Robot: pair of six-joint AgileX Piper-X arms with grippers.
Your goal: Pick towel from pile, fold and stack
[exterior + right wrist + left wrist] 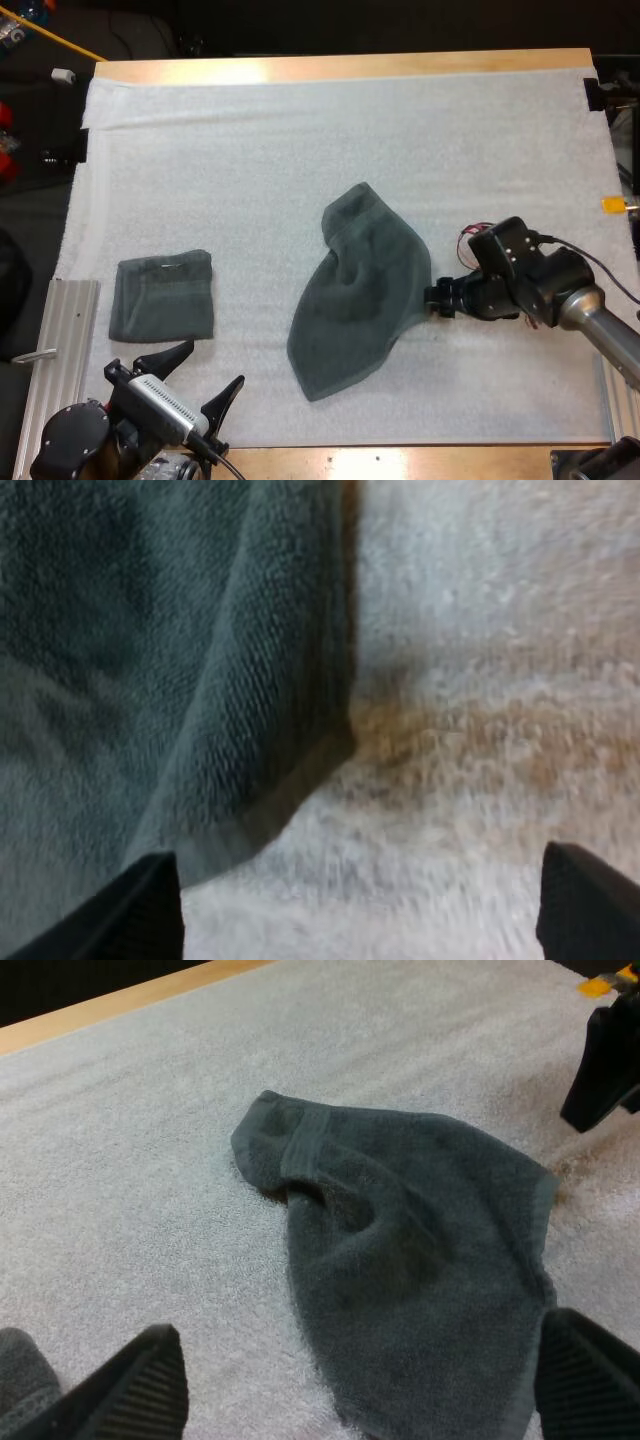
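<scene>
Loose towel (360, 290) — dark grey-green, unevenly spread — lies on the white mat (300, 140) near the middle of the tabletop (350, 66). We see our right tool (436, 298) low at the towel's right edge, its fingers (150, 910) released and apart, one over the towel's corner, the other over bare mat. A folded towel (162, 297) sits well apart to the left. Our left tool (212, 363) hovers near it, likewise released — grasping nothing.

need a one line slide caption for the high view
Right pincer at the edge of a crumpled towel, left pincer open near a folded towel on the white mat.
</scene>
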